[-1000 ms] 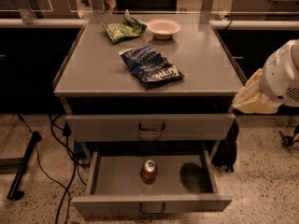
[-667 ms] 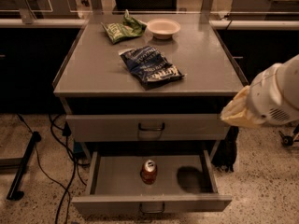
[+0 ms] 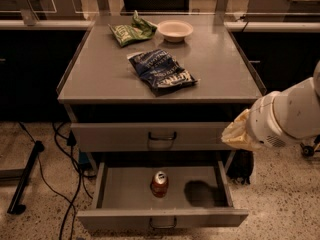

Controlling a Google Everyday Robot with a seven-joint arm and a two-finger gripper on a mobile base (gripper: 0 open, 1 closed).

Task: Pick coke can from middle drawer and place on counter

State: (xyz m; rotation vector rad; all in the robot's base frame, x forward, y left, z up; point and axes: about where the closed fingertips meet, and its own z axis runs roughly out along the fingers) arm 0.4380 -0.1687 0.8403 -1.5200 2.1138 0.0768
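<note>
The coke can (image 3: 159,183) stands upright in the open middle drawer (image 3: 125,190), near the centre of its grey floor. The counter (image 3: 100,71) is the broad grey top of the cabinet above. My gripper (image 3: 237,132) is the pale yellowish end of the white arm (image 3: 290,116) that comes in from the right. It hangs in the air by the right end of the closed drawer front (image 3: 115,136), above the open drawer's right side and well to the right of the can. It casts a dark shadow (image 3: 200,192) on the drawer floor right of the can.
On the counter lie a dark blue snack bag (image 3: 162,72) in the middle, a green snack bag (image 3: 131,31) at the back and a white bowl (image 3: 175,30) beside it. Black cables (image 3: 65,184) and a stand foot (image 3: 25,184) lie on the floor at left.
My arm and gripper have moved left and down, toward the cabinet's right front corner. The shadow in the drawer has shifted left toward the can. The can has not moved.
</note>
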